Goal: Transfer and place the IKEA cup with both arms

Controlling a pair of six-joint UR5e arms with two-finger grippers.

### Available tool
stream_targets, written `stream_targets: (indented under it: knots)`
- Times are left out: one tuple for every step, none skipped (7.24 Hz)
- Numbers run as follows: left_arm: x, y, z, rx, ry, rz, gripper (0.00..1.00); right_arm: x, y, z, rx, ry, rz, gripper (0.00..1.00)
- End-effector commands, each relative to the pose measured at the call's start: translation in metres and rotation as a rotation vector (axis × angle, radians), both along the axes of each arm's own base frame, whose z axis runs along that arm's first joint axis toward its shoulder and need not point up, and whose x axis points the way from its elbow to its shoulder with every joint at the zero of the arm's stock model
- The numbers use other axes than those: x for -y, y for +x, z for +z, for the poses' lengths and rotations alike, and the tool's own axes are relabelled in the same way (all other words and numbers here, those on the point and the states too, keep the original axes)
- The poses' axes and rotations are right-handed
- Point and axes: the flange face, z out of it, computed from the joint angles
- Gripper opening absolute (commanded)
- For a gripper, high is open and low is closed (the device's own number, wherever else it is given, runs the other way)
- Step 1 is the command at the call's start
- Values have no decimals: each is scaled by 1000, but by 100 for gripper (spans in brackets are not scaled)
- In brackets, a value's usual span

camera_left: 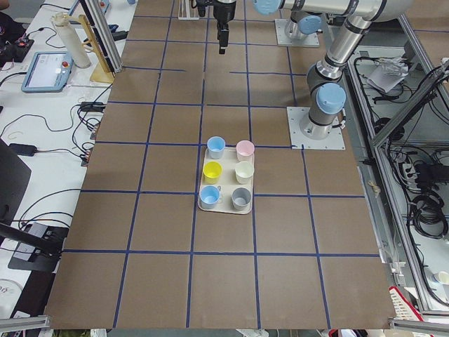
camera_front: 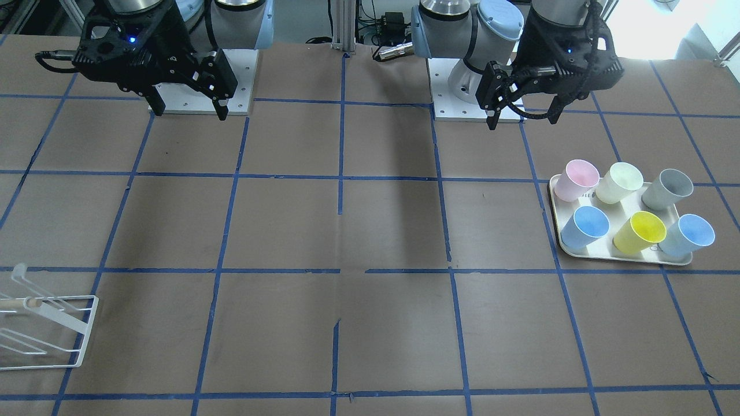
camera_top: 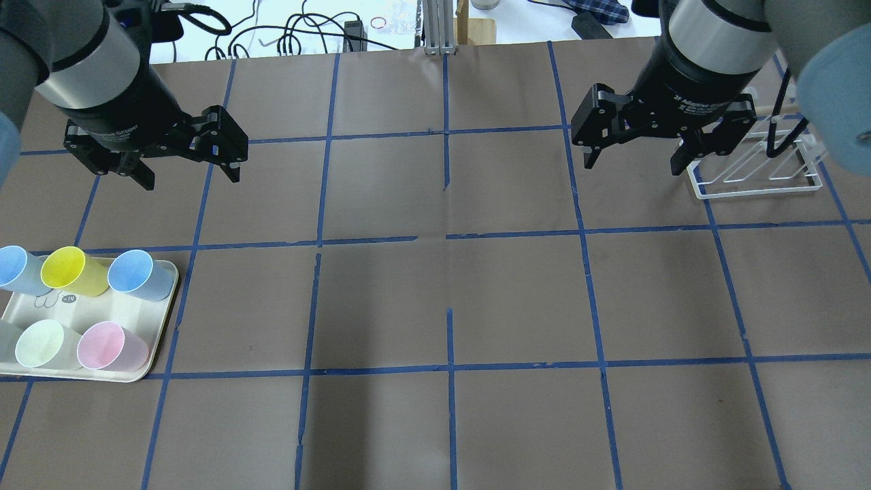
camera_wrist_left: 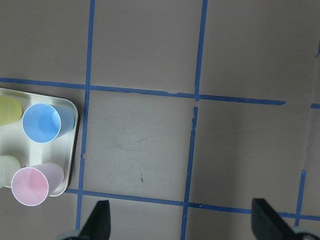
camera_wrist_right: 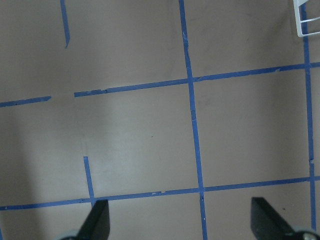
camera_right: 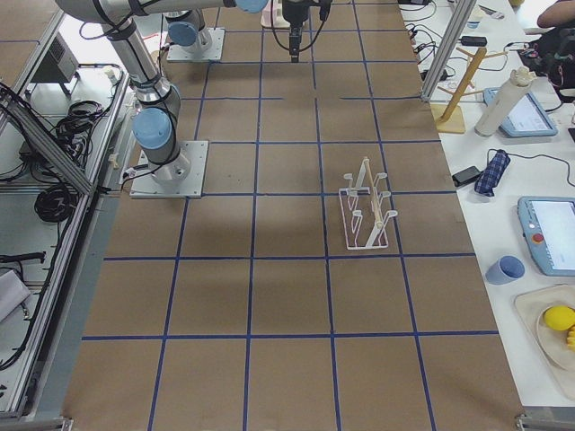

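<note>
The pale-grey IKEA cup (camera_front: 668, 189) stands upright at the back corner of a cream tray (camera_front: 558, 225), among several coloured cups; it also shows in the exterior left view (camera_left: 241, 199). In the overhead view only a sliver of it shows at the left edge. My left gripper (camera_front: 523, 121) (camera_top: 190, 178) hangs open and empty above the table, away from the tray toward the robot's base. My right gripper (camera_front: 191, 112) (camera_top: 633, 166) is open and empty on the other side of the table. Both wrist views show the fingers spread wide over bare table.
On the tray are a pink cup (camera_front: 577, 179), a green-cream cup (camera_front: 620, 182), a yellow cup (camera_front: 640, 231) and two light-blue cups (camera_front: 585, 226). A white wire rack (camera_top: 755, 170) (camera_front: 46, 329) stands near the right gripper. Blue tape lines grid the brown table.
</note>
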Motion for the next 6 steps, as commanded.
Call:
stream_targets:
  knots:
    - [3,5,5,0,-8,12,100,1,0,0,0,-2,1,100]
    - [5,8,3,0,-5,18,100,1,0,0,0,-5,2,100]
    - [5,8,0,-3,2,17,100,1,0,-1,0,-4,1,100]
    - [4,8,-3,-4,8,20,100,0,0,0,0,-4,1,100]
    - [4,7,0,-2,2,18,100,0,0,0,0,-5,1,100]
    - [5,8,2,-3,-4,20,100,-1,2,2,2,-8,2,100]
